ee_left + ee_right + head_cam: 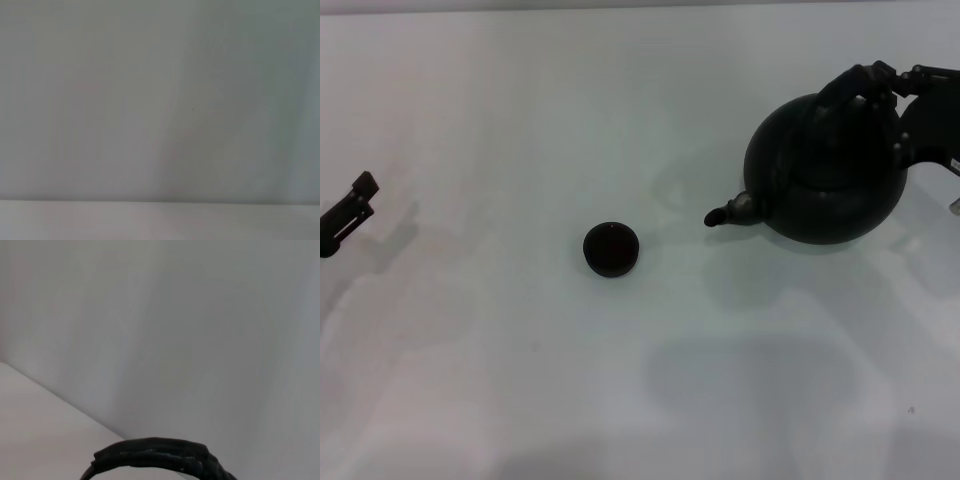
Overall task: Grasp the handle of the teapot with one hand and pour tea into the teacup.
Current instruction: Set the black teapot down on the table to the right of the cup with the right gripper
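The big round black teapot (pixel 828 175) is at the right in the head view, its short spout (pixel 725 213) pointing left toward the teacup (pixel 611 249). The small dark teacup stands upright on the white table, a short way left of the spout tip and a little nearer to me. My right gripper (pixel 880 80) reaches in from the right edge and is shut on the handle of the teapot (pixel 850 85) at its top. The right wrist view shows the ribbed arch of that handle (pixel 155 455). My left gripper (pixel 355 205) rests idle at the far left edge.
The white table (pixel 520 380) carries nothing but the cup and the pot. A faint broad shadow (pixel 760 385) lies on the table nearer to me than the pot, apart from it. The left wrist view shows only a plain pale surface.
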Controlling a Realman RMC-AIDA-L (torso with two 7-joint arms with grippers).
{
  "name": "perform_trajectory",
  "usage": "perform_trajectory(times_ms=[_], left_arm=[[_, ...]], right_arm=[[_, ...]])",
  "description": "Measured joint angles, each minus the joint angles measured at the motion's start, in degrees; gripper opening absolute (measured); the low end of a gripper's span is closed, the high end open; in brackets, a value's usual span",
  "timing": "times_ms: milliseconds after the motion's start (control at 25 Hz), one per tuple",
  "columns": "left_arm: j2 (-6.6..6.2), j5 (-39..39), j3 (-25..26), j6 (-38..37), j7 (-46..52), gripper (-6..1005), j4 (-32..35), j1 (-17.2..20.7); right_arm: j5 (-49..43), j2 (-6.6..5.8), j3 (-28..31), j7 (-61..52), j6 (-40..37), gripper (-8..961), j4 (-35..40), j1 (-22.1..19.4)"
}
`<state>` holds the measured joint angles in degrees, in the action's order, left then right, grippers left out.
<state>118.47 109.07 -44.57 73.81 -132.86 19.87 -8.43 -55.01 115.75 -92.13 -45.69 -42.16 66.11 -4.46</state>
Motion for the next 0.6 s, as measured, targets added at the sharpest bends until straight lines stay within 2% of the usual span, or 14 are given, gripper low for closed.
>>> perform_trajectory(times_ms=[600], left_arm=[[0.0, 0.0, -0.2, 0.07, 0.15, 872, 0.0, -0.34]], right_arm=[[2.55, -0.15, 0.45, 2.41, -3.36, 107, -6.71, 2.52]])
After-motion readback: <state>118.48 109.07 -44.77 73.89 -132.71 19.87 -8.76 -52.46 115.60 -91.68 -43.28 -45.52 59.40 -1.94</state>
